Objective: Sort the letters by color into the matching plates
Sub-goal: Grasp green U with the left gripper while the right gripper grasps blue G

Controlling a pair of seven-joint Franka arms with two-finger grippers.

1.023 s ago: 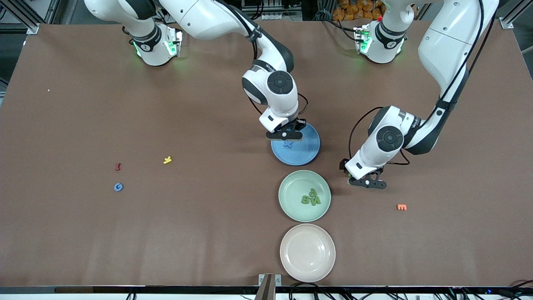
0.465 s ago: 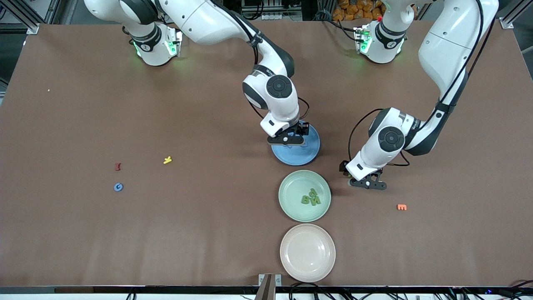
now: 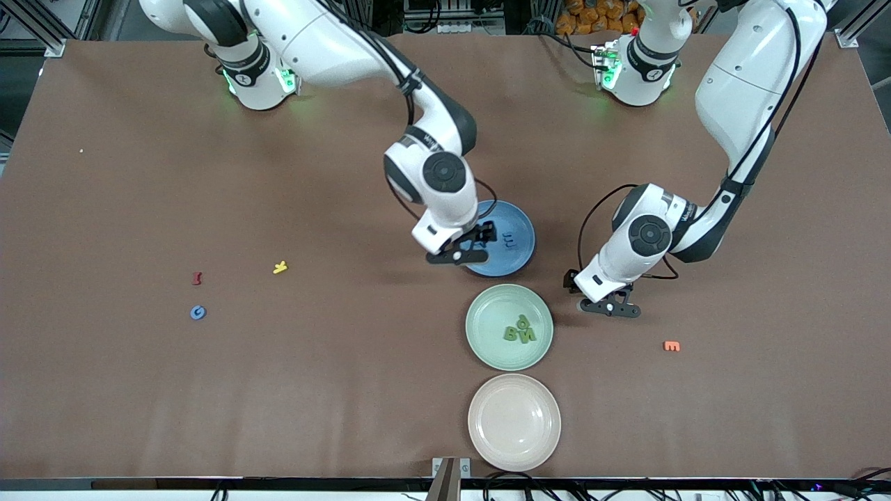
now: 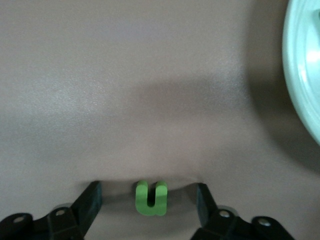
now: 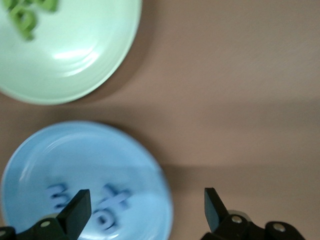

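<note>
**Right gripper spread at blue plate edge; left gripper spread around green U**

The right gripper [image 3: 456,252] is seen low over the blue plate's [image 3: 518,261] rim on the side toward the right arm's end, fingers [image 5: 75,210] wide apart and nothing held. Three blue letters [image 5: 107,205] are seen lying in the blue plate in the right wrist view; one of them [image 3: 510,241] is visible from the front. A blue letter [image 3: 198,312] is left on the table toward the right arm's end, near a red letter [image 3: 197,278] and a yellow letter [image 3: 280,266].

The left gripper [image 3: 611,307] is held down at the table just beside the green plate [image 3: 487,313], toward the left arm's end. Its fingers [image 4: 90,205] are spread apart, and a green U letter [image 4: 150,197] is seen lying on the table between them, untouched on both sides. Three green letters [image 3: 520,330] are piled in the green plate.

A beige plate [image 3: 514,422] is set nearer the front camera than the green plate. An orange letter [image 3: 671,346] is seen toward the left arm's end.
</note>
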